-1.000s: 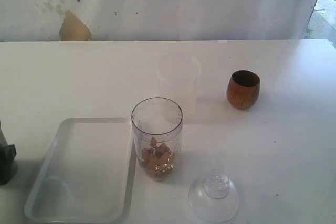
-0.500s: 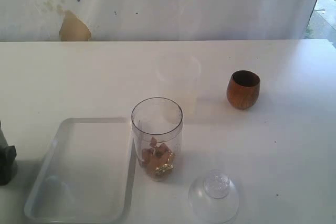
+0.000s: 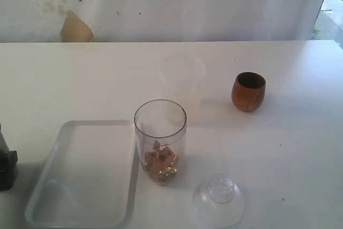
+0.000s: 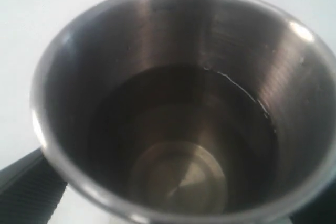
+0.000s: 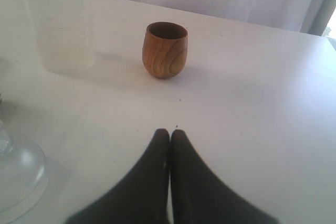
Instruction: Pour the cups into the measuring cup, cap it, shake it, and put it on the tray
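Exterior view: the measuring cup [image 3: 160, 140] stood upright and uncapped on the white table [image 3: 300, 148], just beside the right-hand rim of the tray [image 3: 96, 123]. It held a small heap of brownish chunks with a golden piece among them, covering only the lowest part. The rest of the cylinder was clear.

The clear dome cap [image 3: 218, 201] lay on the table near the measuring cup, toward the front right and apart from it.

The frosted cup [image 3: 182, 81] stood behind the measuring cup. Its wall was too milky to tell the contents. The wooden cup [image 3: 248, 91] stood upright to the right of the frosted cup, well apart from the measuring cup. From the right wrist view its mouth looked dark, and the contents could not be told.

The left gripper [image 3: 6, 167] showed only as a dark shape at the left edge, beside the tray. In the left wrist view the steel tumbler [image 4: 178, 103] filled the frame, mouth toward the camera. A ribbed dark finger [image 4: 29, 190] showed beside its outer wall, but the pincer was open, not clamped on the tumbler. A thin glinting line ran partway round the inner wall, and the base was visible below it. Whether this was liquid could not be told.

The right gripper [image 5: 169, 132] had its fingertips pressed together, holding nothing, above bare table and short of the wooden cup.
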Tool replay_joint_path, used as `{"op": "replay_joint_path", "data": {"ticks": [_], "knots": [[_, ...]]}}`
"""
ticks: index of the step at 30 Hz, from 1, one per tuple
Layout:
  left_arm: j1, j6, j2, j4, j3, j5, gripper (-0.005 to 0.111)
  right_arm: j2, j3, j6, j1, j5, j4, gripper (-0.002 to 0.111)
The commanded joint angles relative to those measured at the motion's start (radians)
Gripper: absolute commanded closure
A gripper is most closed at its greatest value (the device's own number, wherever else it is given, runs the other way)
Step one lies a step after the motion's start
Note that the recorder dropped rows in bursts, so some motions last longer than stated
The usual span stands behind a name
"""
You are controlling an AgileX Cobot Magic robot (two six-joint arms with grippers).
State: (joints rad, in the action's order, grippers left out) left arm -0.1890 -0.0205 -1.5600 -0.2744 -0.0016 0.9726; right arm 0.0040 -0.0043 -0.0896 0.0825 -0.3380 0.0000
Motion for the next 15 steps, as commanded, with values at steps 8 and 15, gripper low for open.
{"op": "replay_joint_path", "data": {"ticks": [8,15], "knots": [[-0.005,-0.006,-0.093,0.002,0.002,0.128,0.002,-0.004,0.004,0.008,-0.005,0.001,0.000,0.108],[-0.005,-0.009,-0.109,-0.004,0.002,0.166,0.002,-0.004,0.004,0.008,-0.005,0.001,0.000,0.108]]}}
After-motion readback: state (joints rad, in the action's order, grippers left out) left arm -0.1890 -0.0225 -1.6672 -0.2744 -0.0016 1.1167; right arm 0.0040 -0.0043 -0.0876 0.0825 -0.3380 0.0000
